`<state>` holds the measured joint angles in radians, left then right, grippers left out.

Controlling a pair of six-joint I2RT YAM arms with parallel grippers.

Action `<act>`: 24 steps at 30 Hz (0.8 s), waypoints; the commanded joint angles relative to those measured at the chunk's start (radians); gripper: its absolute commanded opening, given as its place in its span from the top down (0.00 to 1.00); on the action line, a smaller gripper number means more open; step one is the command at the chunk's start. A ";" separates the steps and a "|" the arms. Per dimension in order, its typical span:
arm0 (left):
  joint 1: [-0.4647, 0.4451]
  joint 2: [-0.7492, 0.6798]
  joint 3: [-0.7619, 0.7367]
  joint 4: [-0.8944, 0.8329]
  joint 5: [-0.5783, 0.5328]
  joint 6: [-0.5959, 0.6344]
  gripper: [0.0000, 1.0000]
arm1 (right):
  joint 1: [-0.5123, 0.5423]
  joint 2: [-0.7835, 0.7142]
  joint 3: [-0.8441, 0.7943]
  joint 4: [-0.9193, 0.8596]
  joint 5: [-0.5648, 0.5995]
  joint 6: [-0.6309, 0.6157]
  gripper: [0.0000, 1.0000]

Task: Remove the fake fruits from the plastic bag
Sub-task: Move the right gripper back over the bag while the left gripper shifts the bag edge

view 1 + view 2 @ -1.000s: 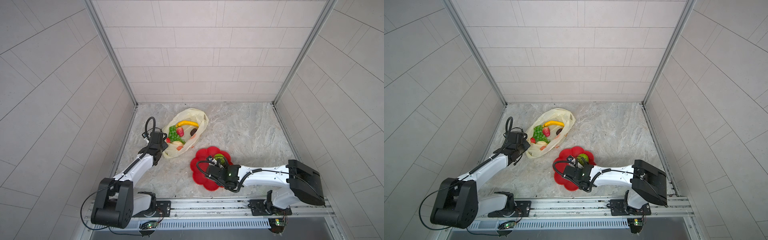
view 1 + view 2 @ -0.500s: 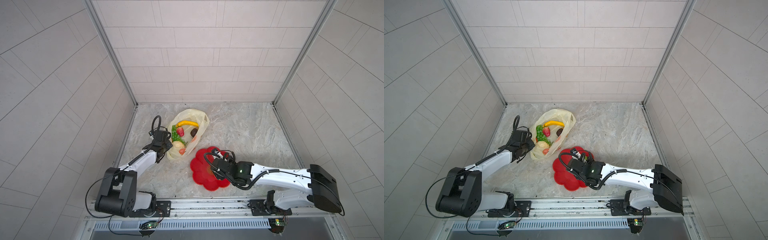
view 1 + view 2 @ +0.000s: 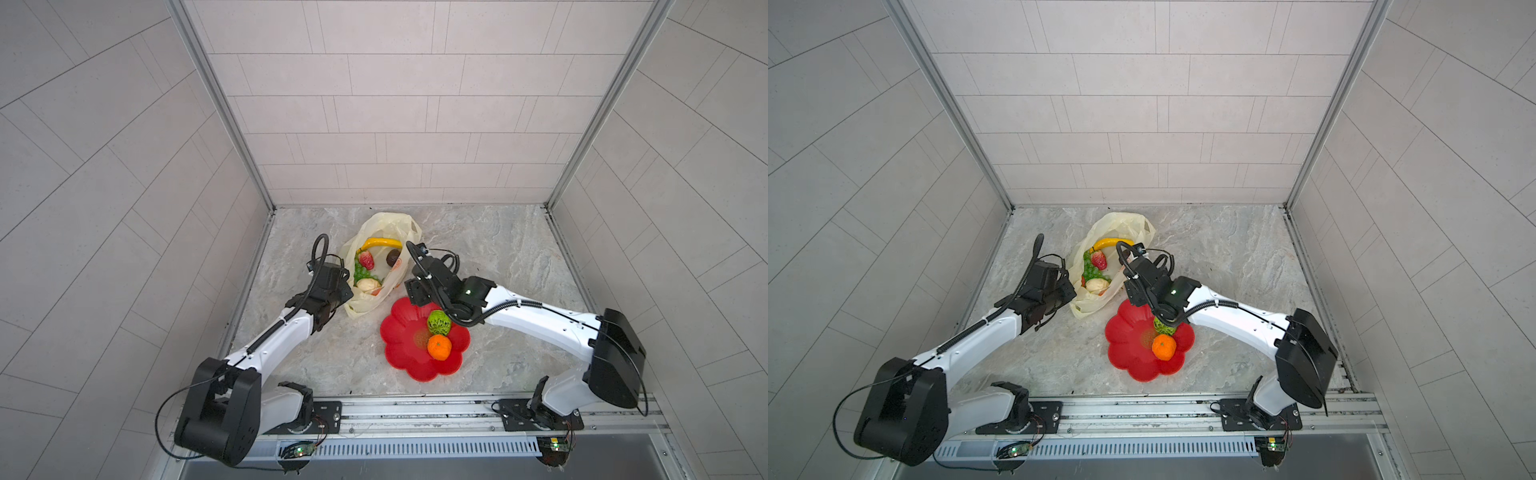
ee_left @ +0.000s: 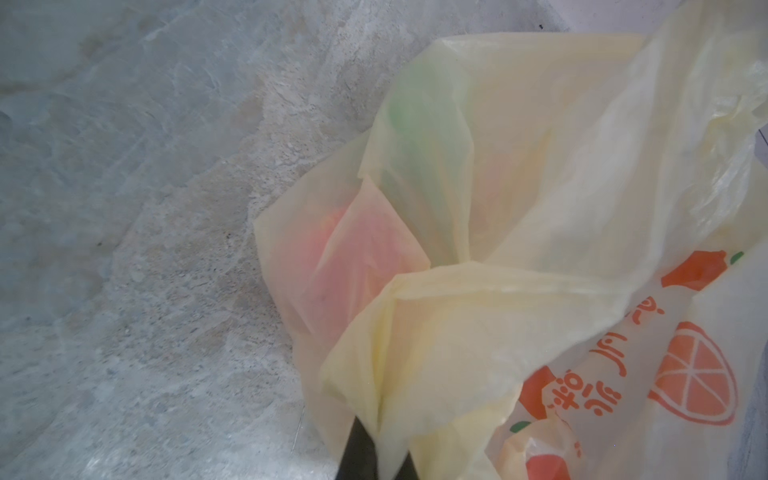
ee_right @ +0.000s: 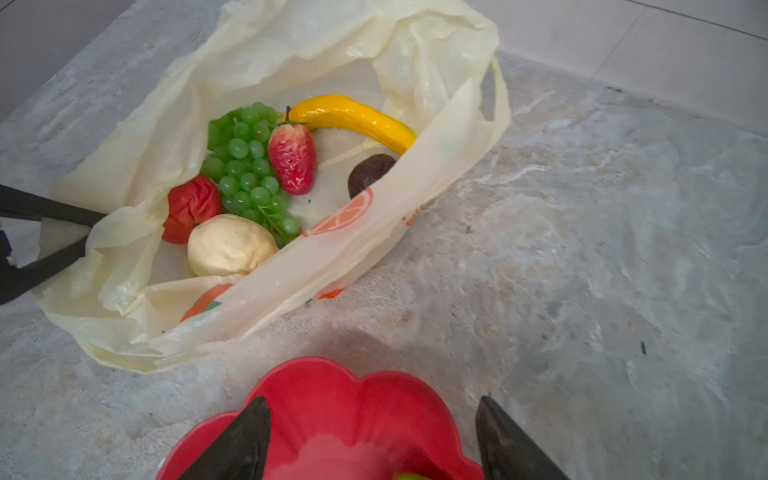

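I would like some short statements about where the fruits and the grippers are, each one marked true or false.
1. The orange lies on the red plate. True.
2. The banana lies on the red plate. False: the banana is inside the plastic bag.
3. The left gripper is shut on the plastic bag's edge. True.
4. The right gripper holds the strawberry. False: it is open and empty above the plate's rim, and the strawberry lies in the bag.

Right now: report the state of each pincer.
Left pincer: shut on the bag.
Right pincer: open, holding nothing, above the plate.
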<state>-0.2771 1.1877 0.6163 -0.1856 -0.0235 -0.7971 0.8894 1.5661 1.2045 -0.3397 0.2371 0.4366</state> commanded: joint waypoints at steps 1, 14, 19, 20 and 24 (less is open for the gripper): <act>0.017 -0.054 -0.040 -0.099 -0.059 -0.030 0.90 | 0.006 0.086 0.066 0.030 -0.077 -0.033 0.25; 0.077 -0.086 -0.004 -0.119 -0.046 -0.003 0.17 | 0.040 0.403 0.375 -0.064 -0.084 -0.114 0.26; 0.027 -0.119 0.026 -0.126 -0.088 0.025 0.11 | 0.053 0.448 0.376 -0.068 -0.093 -0.124 0.26; 0.008 -0.123 0.037 -0.134 -0.107 0.033 0.11 | 0.055 0.455 0.376 -0.068 -0.094 -0.125 0.26; -0.063 -0.116 0.076 -0.163 -0.212 0.035 0.01 | 0.057 0.454 0.340 -0.036 -0.105 -0.109 0.26</act>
<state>-0.3111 1.0744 0.6525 -0.3141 -0.1463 -0.7841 0.9386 2.0148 1.5623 -0.3679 0.1352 0.3283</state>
